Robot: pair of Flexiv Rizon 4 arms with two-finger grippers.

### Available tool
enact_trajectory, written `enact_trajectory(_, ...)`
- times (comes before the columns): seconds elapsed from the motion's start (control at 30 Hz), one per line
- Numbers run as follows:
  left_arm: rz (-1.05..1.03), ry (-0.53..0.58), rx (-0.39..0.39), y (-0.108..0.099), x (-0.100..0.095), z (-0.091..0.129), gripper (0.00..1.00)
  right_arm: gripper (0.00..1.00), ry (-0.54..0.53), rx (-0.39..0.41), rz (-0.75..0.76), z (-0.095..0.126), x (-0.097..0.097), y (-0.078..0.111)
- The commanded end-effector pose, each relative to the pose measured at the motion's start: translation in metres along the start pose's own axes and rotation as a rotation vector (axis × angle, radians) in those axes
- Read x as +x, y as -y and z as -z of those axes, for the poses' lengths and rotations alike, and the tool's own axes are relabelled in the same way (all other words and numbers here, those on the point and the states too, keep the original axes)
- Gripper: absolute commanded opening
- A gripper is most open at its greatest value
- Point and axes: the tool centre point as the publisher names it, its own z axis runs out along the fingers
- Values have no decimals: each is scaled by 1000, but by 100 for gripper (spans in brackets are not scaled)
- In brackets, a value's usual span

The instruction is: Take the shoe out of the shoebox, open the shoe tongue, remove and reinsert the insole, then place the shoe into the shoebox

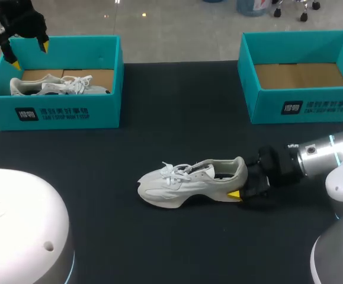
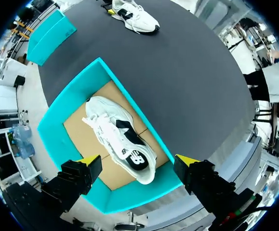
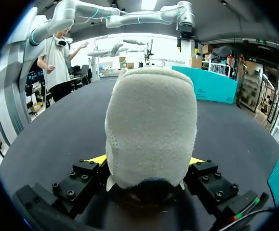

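**Black table (image 1: 177, 136) — shoe out, heel in my right pincer**

Shoe (image 1: 189, 180) lies on its sole mid-table, toe toward my left, well apart from both teal boxes. My right pincer (image 1: 245, 180) is closed on its heel, one yellow tip against each side. The left shoebox (image 1: 64, 112) holds a second shoe (image 1: 53, 86). My left pincer (image 1: 29, 53) hangs above that box's far left corner, fingers spread wide, nothing held. The right shoebox (image 1: 313, 106) shows only its cardboard floor.
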Motion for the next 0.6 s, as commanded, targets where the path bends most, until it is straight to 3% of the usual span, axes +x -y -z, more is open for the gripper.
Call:
enact_trajectory(0.03, 490, -51, -9, 9, 2, 0, 100, 0, 1, 2, 1, -2, 0, 1)
enact_trajectory(0.43, 490, -51, -9, 9, 2, 0, 100, 0, 1, 2, 1, -2, 0, 1)
enact_trajectory(0.57, 698, -64, 37, 42, -6, 1, 100, 0, 1, 2, 1, -2, 0, 1)
enact_trajectory(0.6, 721, -50, -8, 52, -7, 0, 100, 0, 1, 2, 1, -2, 0, 1)
